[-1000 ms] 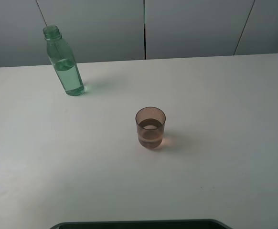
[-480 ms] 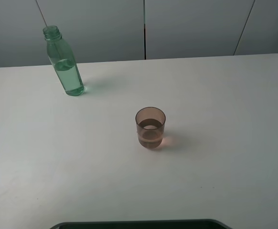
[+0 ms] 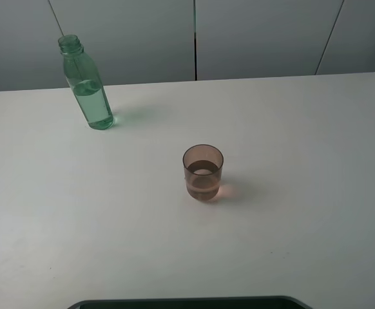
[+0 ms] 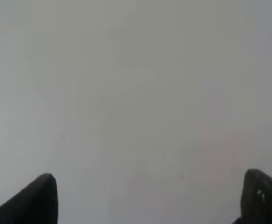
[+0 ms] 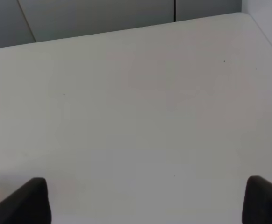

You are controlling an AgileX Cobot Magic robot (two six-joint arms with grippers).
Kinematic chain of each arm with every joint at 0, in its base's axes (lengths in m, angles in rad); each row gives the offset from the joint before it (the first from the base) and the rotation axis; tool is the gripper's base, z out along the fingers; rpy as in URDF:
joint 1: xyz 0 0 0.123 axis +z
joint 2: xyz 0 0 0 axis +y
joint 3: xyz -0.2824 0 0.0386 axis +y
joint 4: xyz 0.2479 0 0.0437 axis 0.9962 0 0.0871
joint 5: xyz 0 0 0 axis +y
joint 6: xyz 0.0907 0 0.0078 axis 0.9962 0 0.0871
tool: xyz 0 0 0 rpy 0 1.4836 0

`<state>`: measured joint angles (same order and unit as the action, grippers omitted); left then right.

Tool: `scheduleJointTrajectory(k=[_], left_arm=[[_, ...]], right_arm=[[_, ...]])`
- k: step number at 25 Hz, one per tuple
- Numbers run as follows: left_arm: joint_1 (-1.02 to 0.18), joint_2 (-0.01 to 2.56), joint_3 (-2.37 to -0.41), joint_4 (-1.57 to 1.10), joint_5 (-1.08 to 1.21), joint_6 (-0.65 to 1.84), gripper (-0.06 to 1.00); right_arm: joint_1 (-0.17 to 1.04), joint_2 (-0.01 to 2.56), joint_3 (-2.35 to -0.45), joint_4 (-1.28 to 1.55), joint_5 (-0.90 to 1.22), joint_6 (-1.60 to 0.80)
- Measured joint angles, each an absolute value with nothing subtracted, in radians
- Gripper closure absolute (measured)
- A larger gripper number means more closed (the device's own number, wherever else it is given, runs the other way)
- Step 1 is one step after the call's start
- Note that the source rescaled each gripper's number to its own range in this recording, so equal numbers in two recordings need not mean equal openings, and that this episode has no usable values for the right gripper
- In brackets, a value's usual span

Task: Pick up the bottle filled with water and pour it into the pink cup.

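The bottle [image 3: 87, 86], green-tinted, clear and uncapped, stands upright at the table's far left with water in its lower half. The pink cup [image 3: 203, 172] stands upright near the middle of the table with some liquid in it. Neither arm shows in the exterior high view. In the left wrist view my left gripper [image 4: 147, 198] is open, its two dark fingertips wide apart over bare white table. My right gripper [image 5: 147, 198] is likewise open in the right wrist view, with nothing between its fingers. Neither wrist view shows the bottle or the cup.
The white table [image 3: 303, 141] ends at a grey panelled wall [image 3: 258, 35] behind it. A dark rounded edge [image 3: 187, 302] lies along the bottom of the exterior high view. In the right wrist view the table's far edge and a corner [image 5: 242, 16] show.
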<state>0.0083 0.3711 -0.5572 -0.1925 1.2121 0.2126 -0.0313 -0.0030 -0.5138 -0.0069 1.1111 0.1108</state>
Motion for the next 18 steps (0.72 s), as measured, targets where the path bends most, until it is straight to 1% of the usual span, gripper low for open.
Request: scheduleJointTrajectory(k=[6, 11, 18], left_arm=[[-0.001, 0.297, -0.557, -0.161, 1.208, 0.194, -0.05], [-0.057, 0.271, -0.555, -0.142, 1.189, 0.189, -0.05], [-0.082, 0.1, -0.552, -0.066, 1.158, 0.144, -0.05]], right_arm=[[-0.031, -0.003, -0.514, -0.007, 1.111, 0.111], [-0.031, -0.003, -0.514, -0.007, 1.111, 0.111], [-0.031, -0.003, -0.514, -0.007, 1.111, 0.111]])
